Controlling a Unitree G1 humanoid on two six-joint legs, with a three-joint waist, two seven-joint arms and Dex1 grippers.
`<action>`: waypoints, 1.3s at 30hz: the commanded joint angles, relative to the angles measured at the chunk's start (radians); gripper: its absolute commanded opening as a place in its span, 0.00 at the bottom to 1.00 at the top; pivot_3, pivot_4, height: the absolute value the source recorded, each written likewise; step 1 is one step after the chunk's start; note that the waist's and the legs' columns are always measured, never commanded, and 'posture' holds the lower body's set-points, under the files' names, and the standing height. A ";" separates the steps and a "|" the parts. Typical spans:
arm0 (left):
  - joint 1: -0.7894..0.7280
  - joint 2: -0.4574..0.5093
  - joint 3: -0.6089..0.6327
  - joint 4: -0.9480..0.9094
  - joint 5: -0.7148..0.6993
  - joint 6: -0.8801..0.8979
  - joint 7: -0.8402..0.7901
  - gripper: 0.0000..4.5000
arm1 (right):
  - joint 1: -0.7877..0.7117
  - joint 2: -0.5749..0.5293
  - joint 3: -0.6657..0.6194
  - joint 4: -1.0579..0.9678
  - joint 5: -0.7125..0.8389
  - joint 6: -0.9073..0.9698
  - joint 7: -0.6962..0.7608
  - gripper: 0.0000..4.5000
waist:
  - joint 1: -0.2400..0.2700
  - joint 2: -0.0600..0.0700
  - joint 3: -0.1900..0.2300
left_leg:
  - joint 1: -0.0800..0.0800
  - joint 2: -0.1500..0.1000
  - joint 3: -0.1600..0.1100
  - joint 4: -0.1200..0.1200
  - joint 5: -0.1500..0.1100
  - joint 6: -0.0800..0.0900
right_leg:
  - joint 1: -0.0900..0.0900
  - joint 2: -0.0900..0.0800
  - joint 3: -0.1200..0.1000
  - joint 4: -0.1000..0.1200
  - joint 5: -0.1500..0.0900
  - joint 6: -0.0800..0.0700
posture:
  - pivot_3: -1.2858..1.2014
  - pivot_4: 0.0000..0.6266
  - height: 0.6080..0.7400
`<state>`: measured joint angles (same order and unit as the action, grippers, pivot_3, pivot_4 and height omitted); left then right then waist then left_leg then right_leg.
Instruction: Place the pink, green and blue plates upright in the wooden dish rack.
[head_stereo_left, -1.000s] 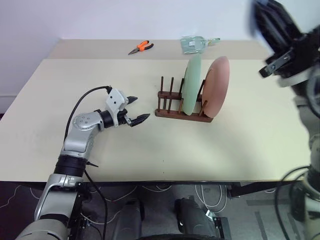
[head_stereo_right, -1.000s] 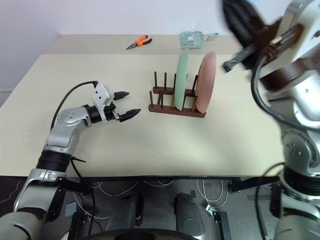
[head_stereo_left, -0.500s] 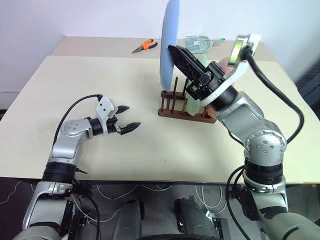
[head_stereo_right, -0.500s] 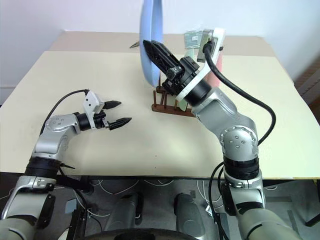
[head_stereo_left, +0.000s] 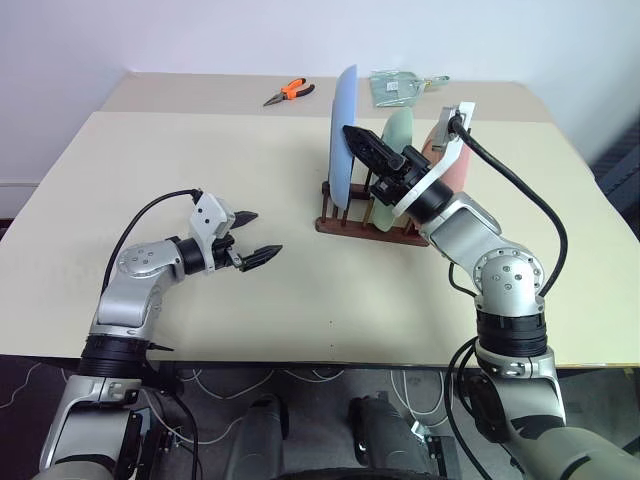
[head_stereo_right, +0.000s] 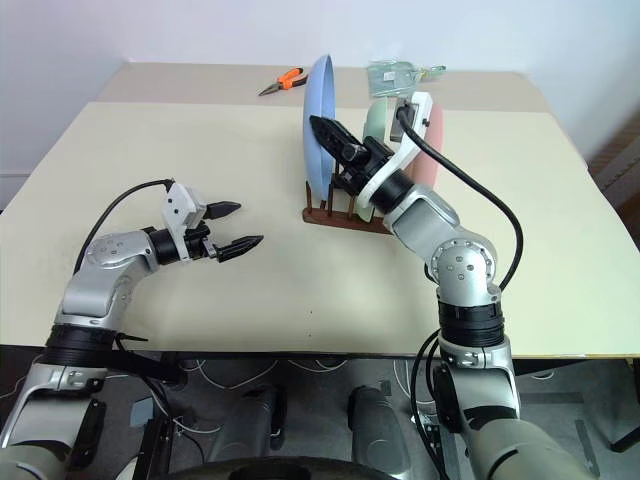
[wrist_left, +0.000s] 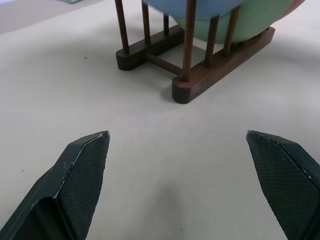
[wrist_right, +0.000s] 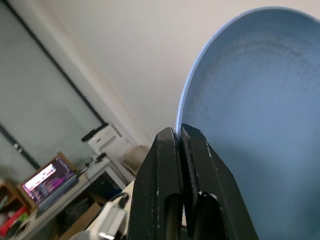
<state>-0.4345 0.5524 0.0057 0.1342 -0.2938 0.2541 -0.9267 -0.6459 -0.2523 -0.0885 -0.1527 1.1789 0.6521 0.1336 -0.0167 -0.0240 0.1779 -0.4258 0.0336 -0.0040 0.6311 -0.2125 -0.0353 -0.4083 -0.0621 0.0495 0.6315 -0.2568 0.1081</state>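
My right gripper (head_stereo_left: 352, 133) is shut on the rim of the light blue plate (head_stereo_left: 341, 130). It holds the plate upright over the left end of the wooden dish rack (head_stereo_left: 345, 218), the lower rim down among the pegs and above the rails. The pale green plate (head_stereo_left: 400, 128) stands upright in the rack behind it. The pink plate (head_stereo_right: 436, 150) stands at the rack's right end, partly hidden by my right arm. My left gripper (head_stereo_left: 254, 236) hovers open and empty over the table, left of the rack, its fingers (wrist_left: 85, 165) pointing at the rack (wrist_left: 200, 80).
Orange-handled pliers (head_stereo_left: 283, 94) and a clear greenish dustpan (head_stereo_left: 400, 87) lie on the far part of the table (head_stereo_left: 300, 320), behind the rack. The table's front edge runs just below my left arm.
My right arm swung in from the upper right and came down with the blue plate, lowering it upright onto the rack's left end. The left gripper has stayed open, drifting slightly away from the rack.
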 joint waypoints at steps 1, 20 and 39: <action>-0.010 -0.007 0.006 -0.038 -0.012 -0.002 0.002 1.00 | -0.057 0.008 -0.044 0.007 -0.022 -0.007 0.000 0.13 | 0.000 0.000 0.000 | 0.000 0.000 0.000 0.000 0.000 0.000 | 0.000 0.000 0.000 0.000 0.000 0.000 | 0.52 0.24 0.90; 0.005 -0.009 0.017 -0.010 0.034 -0.065 0.061 1.00 | 0.054 -0.348 -0.212 -0.393 -0.281 0.002 0.136 0.63 | 0.008 -0.001 0.000 | -0.001 0.000 0.000 -0.001 0.000 0.000 | 0.000 -0.001 0.000 -0.002 0.000 0.000 | 0.52 0.24 0.90; 0.039 0.024 0.051 0.184 0.097 -0.221 0.105 1.00 | 0.683 -0.448 -0.279 -0.126 -0.703 -0.288 0.428 0.63 | 0.002 0.000 -0.001 | 0.003 0.000 0.004 -0.001 0.000 0.000 | 0.001 0.000 0.002 -0.002 0.000 -0.001 | 0.52 0.24 0.90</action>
<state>-0.4006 0.5799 0.0522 0.3578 -0.2020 0.0506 -0.8281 0.0443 -0.7044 -0.3654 -0.2776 0.4915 0.3896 0.5527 -0.0151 -0.0241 0.1773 -0.4237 0.0339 -0.0005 0.6303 -0.2129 -0.0350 -0.4076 -0.0622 0.0516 0.6290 -0.2570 0.1067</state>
